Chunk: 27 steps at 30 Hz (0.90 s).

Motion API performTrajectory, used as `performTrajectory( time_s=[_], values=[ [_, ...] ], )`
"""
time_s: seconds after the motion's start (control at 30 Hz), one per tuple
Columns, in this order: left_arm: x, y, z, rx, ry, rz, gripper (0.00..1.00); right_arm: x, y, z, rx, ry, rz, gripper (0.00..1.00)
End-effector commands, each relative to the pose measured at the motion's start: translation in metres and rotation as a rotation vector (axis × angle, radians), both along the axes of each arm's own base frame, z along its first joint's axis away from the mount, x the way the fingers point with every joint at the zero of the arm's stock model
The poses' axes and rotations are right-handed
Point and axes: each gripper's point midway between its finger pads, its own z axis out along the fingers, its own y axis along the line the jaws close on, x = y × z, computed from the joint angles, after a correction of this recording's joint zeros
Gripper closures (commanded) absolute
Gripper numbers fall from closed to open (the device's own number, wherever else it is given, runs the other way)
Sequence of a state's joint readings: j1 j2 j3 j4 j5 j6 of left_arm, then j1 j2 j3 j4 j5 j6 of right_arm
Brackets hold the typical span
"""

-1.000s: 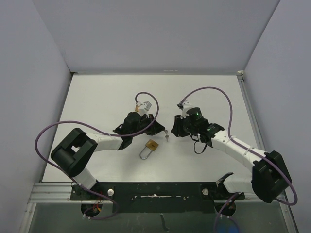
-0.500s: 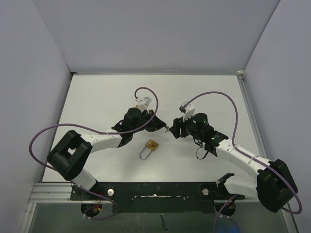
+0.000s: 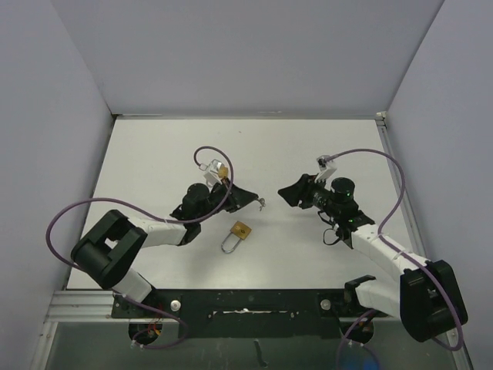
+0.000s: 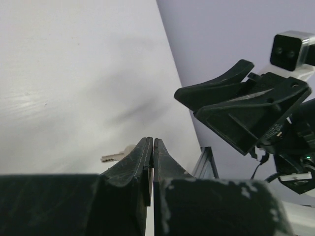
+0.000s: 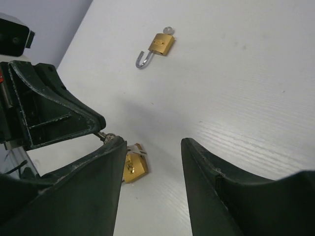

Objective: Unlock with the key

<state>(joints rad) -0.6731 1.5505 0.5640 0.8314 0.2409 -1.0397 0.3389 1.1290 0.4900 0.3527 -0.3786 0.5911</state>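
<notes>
A small brass padlock [image 3: 242, 230] lies on the white table with its silver shackle swung open; the right wrist view shows this padlock [image 5: 162, 44] far off. My left gripper [image 3: 250, 197] is shut, and the silver key [image 3: 262, 204] sticks out from its tips. In the left wrist view the key [image 4: 114, 157] peeks out beside the closed left gripper [image 4: 153, 140]. My right gripper [image 3: 283, 193] stands open a short way right of the key, nothing between its fingers [image 5: 216, 177]. A small brass piece [image 5: 134, 169] shows under the key tip [image 5: 106, 136]; I cannot tell what it is.
The white table [image 3: 154, 154] is bounded by grey walls at the back and sides. A metal rail [image 3: 246, 297] with both arm bases runs along the near edge. Purple cables [image 3: 370, 166] loop over both arms.
My right gripper has opened and pulled back to the right, away from the key. The left gripper stayed shut and shifted slightly up with the key. The padlock has not moved.
</notes>
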Motion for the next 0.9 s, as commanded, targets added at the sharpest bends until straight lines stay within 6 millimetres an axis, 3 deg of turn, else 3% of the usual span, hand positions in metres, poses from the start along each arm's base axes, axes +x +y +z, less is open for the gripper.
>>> performTrajectory(
  time_s=[0.0,0.53,0.87],
  values=[
    [0.007,-0.007,0.059,-0.219,-0.121,-0.002,1.0,-0.006,0.018,0.051,0.164,-0.086,0.089,0.51],
    [0.005,-0.014,0.06,-0.33,-0.083,-0.034,1.0,-0.008,0.013,0.055,0.108,-0.134,0.102,0.52],
    [0.019,-0.024,0.017,-0.136,0.176,0.007,1.0,-0.007,0.002,0.041,-0.352,-0.253,0.083,0.5]
  ],
)
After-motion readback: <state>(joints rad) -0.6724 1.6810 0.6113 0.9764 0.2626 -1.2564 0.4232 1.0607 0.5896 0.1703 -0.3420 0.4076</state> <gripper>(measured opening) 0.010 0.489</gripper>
